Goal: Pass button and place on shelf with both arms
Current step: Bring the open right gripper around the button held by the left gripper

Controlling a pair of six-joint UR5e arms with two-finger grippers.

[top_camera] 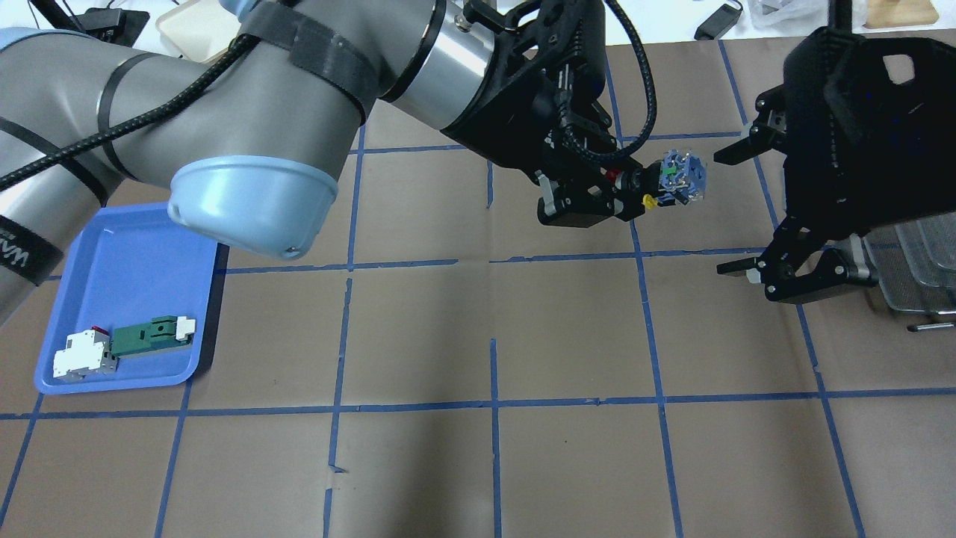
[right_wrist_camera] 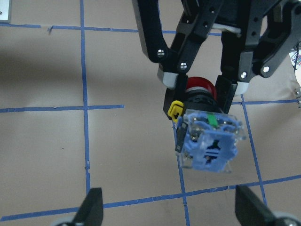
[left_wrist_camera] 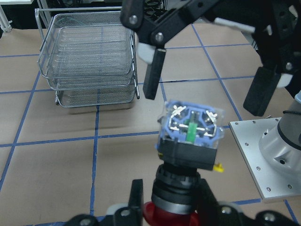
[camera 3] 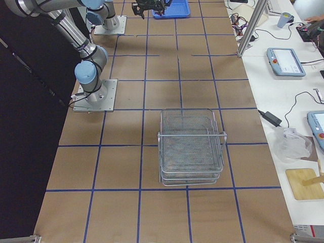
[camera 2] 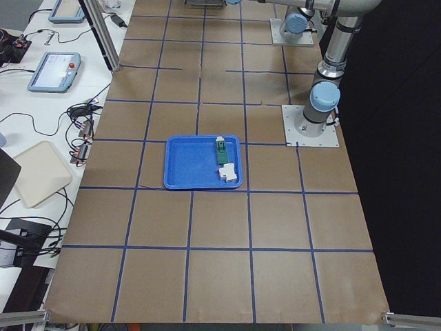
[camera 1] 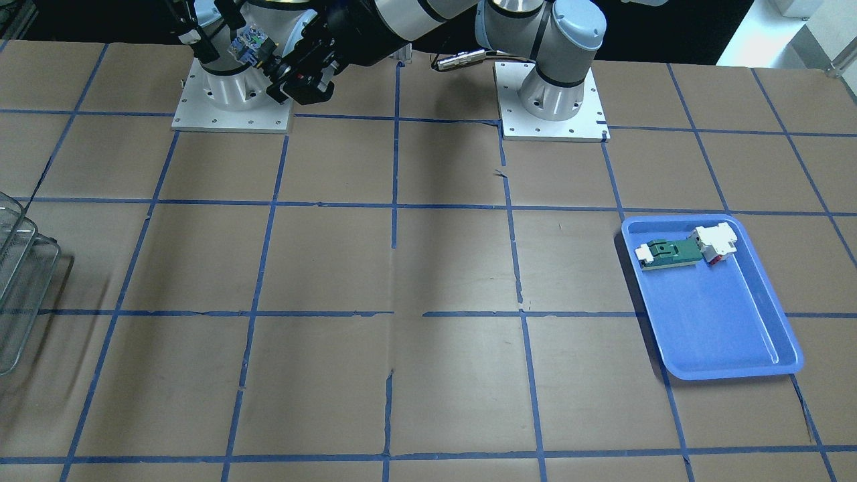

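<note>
While the button (top_camera: 672, 179) is clamped midair in the left gripper (top_camera: 624, 190), the right gripper (top_camera: 736, 211) is held spread beside it; a green part (top_camera: 149, 336) and white block (top_camera: 82, 357) are kept in the tray (top_camera: 134, 254)

Clamped in the matt black left hand (right_wrist_camera: 207, 87), the button (right_wrist_camera: 211, 150) has a glossy red plastic cap, matt black collar and translucent bluish plastic block with bright metal contacts. Beyond the hand, the shelf (left_wrist_camera: 89, 56) is shiny wire mesh; below, the worktop (left_wrist_camera: 56, 165) is matt brown paper.
</note>
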